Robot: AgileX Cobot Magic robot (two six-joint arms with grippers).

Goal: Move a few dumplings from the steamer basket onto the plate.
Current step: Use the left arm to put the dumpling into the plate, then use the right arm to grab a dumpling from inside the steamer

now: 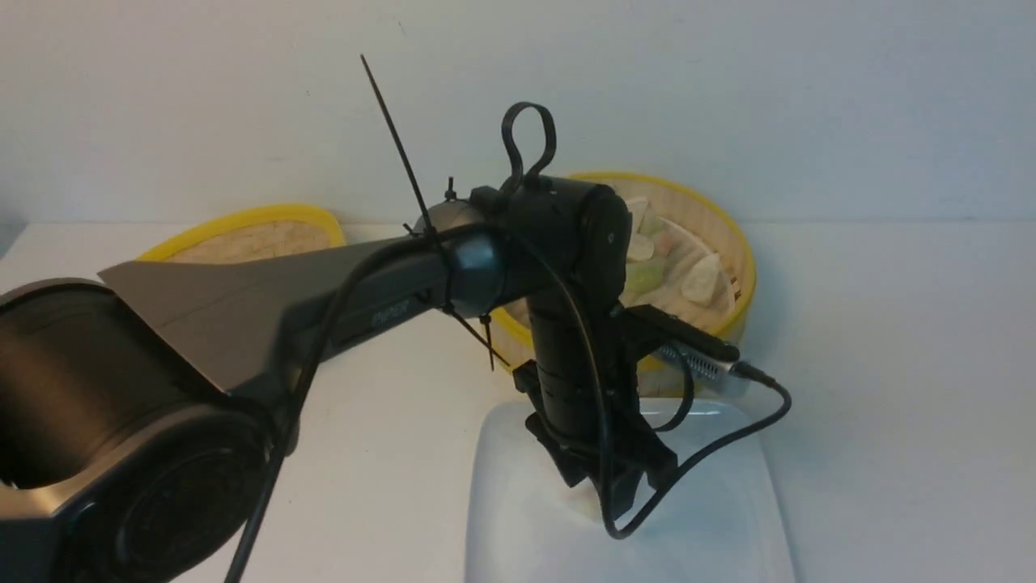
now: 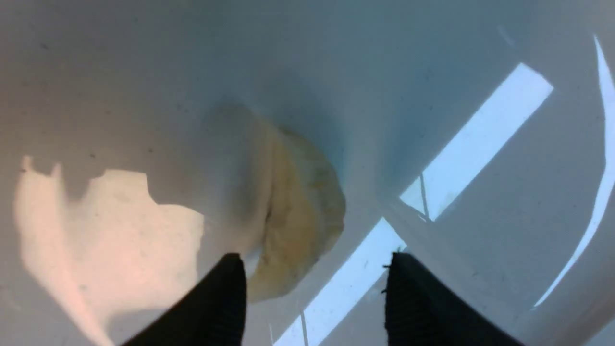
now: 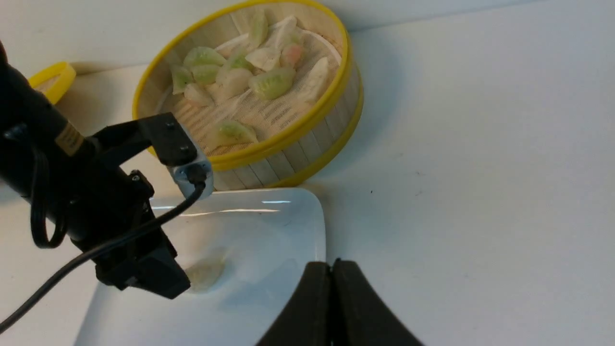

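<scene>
My left gripper (image 1: 603, 490) hangs low over the white square plate (image 1: 728, 518), jaws open. In the left wrist view the left gripper (image 2: 314, 269) stands just above one whitish dumpling (image 2: 295, 216) lying on the plate (image 2: 480, 230); the dumpling is not held. This dumpling shows in the right wrist view (image 3: 205, 274) beside the left gripper (image 3: 158, 283) on the plate (image 3: 269, 230). The steamer basket (image 1: 732, 251) behind the plate holds several green and whitish dumplings (image 3: 271, 81). My right gripper (image 3: 331, 263) is shut and empty, above the plate's edge.
The flat woven yellow-rimmed lid (image 1: 251, 235) lies at the back left of the white table (image 1: 906, 364). The left arm's cable (image 1: 712, 449) loops over the plate. A white wall stands right behind the basket.
</scene>
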